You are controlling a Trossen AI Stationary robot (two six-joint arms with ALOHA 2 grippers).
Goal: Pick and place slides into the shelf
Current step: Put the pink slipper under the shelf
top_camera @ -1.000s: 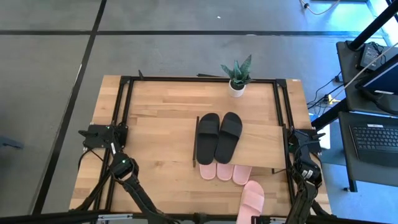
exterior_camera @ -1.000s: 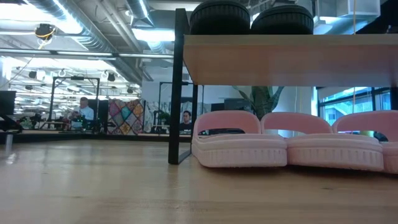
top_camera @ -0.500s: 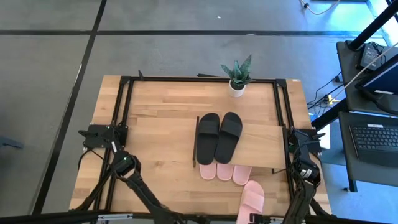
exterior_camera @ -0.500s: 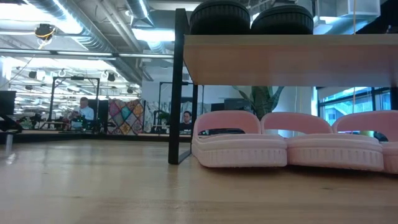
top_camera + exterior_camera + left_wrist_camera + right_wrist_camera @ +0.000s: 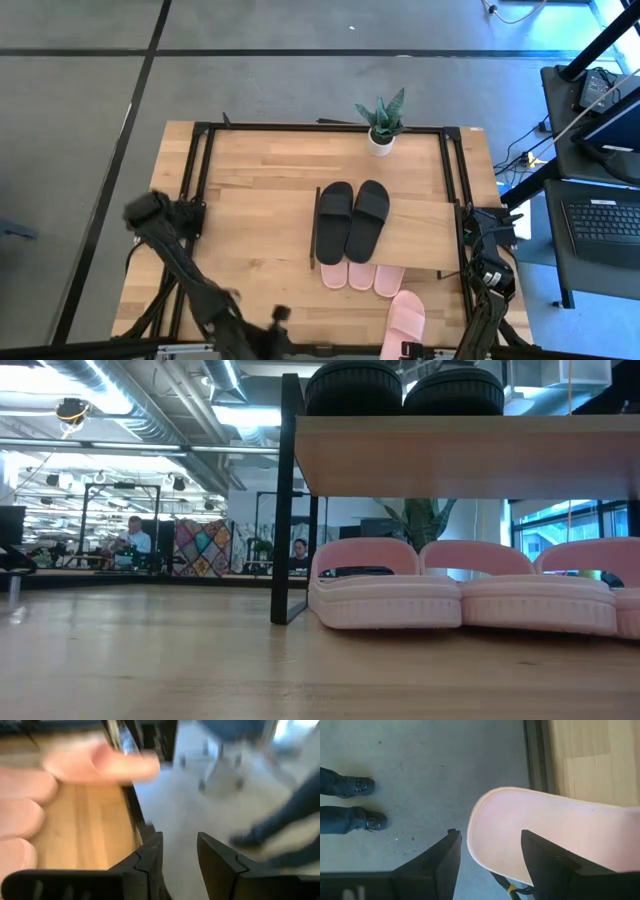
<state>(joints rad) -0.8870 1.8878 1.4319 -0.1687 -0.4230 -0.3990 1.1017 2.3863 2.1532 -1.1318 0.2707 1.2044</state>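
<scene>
Near table edge: right gripper (image 5: 490,865) has fingers apart, straddling the heel of a loose pink slide (image 5: 403,322) that overhangs the edge; actual grip unclear. Left gripper (image 5: 179,865) is nearby, fingers apart, holding nothing. Three pink slides (image 5: 361,276) sit on the table under the shelf (image 5: 425,232). The black pair (image 5: 352,219) rests on the shelf's top board. Potted plant (image 5: 381,124) stands at the far edge.

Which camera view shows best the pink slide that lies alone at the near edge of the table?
The high view: the lone pink slide shows almost whole, apart from the three under the shelf. The right wrist view shows only one rounded end overhanging the floor; the left wrist view shows a blurred pink shape; the low view shows only its edge, if at all.
</scene>
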